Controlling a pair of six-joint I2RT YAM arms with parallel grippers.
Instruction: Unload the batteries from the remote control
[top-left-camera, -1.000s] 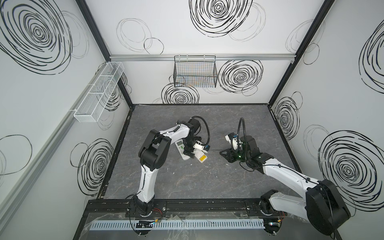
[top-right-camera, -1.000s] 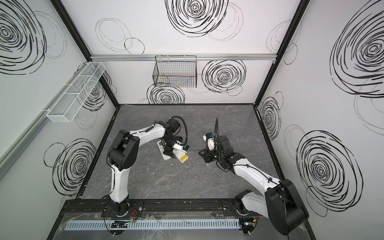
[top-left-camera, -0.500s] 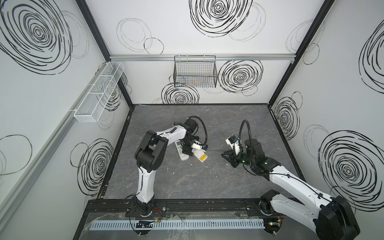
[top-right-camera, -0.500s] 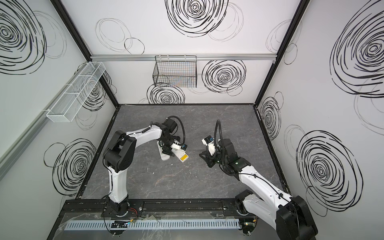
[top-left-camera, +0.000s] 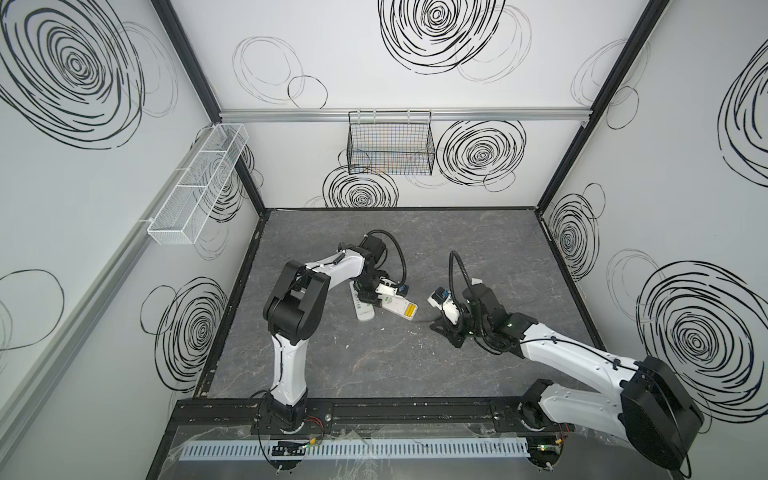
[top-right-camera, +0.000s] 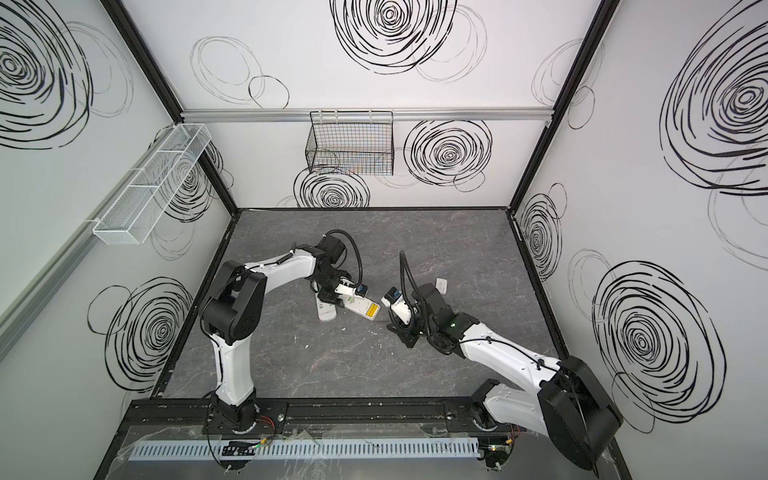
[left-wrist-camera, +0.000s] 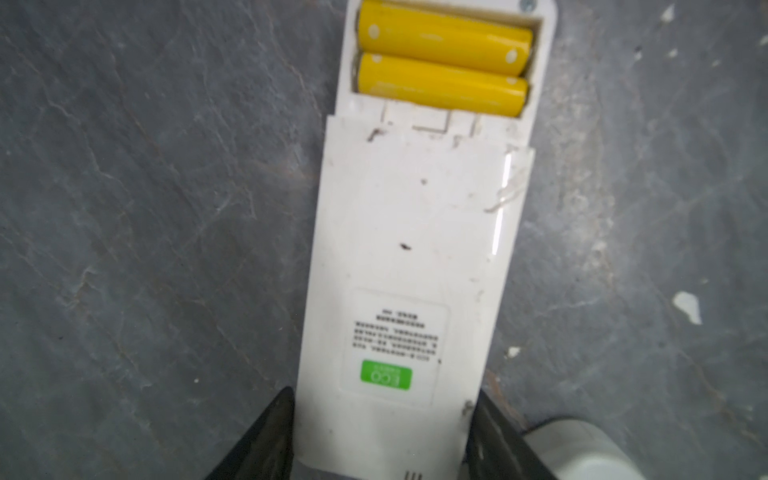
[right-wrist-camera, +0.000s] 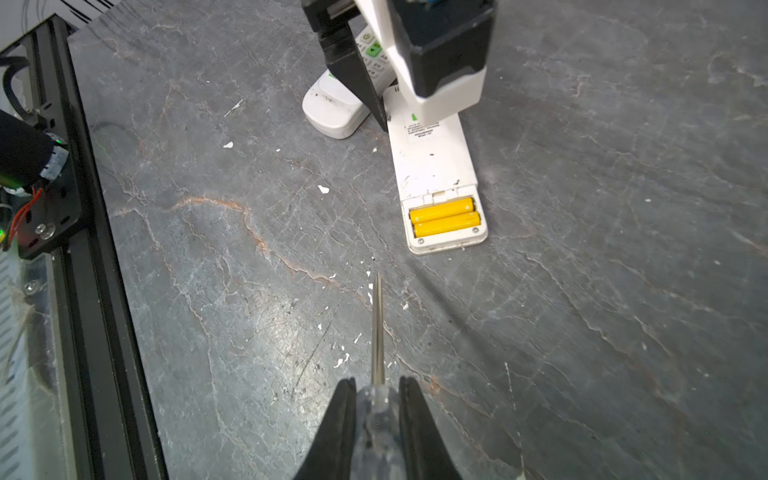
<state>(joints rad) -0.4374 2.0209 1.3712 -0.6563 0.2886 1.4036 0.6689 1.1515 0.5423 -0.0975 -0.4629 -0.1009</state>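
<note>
A white remote control lies face down on the grey floor, its battery bay open. Two yellow batteries sit side by side in the bay, also visible in both top views and the right wrist view. My left gripper is closing on the remote's other end, one finger against each long edge. My right gripper is shut on a clear-handled screwdriver. The shaft points at the bay from a short way off.
A second white remote lies button side up, partly under my left gripper. A small white cover rests behind my right wrist. A black wire basket and a white mesh tray hang on the walls.
My left gripper's jaws have narrowed onto the remote's sides. The right arm has shifted slightly and still holds the screwdriver.
</note>
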